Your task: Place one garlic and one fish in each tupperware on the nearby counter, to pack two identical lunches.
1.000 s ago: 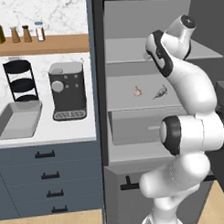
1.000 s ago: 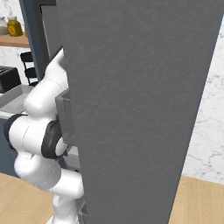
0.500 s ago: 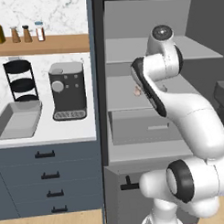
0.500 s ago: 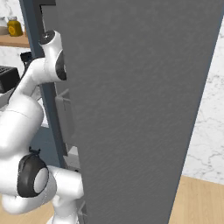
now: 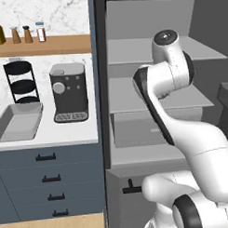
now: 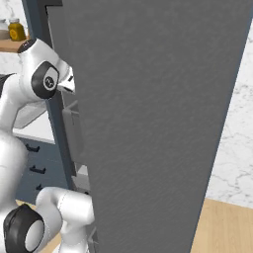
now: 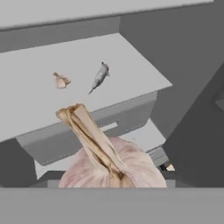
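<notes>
We see a garlic bulb (image 7: 111,164) pressed close to the hand camera, its papery stem pointing up and away. It sits right where the claw's tips would rise, so we judge the claw is clamped on it, though the tips themselves are hidden.

The bulb looks light, firm and rounded, with dry skin that could flake — best held across its widest part, never by the thin stem.

Beyond it, on a pale grey fridge shelf (image 7: 131,65), a second garlic (image 7: 61,80) and a slender fish (image 7: 100,75) lie near each other, not touching.

To the left of the open fridge, one tupperware (image 5: 18,121) rests on the white surface (image 5: 65,132), in front of a black tiered rack (image 5: 23,81) and left of a dark coffee machine (image 5: 68,92). Jars stand on a wooden shelf (image 5: 48,44) above.
</notes>
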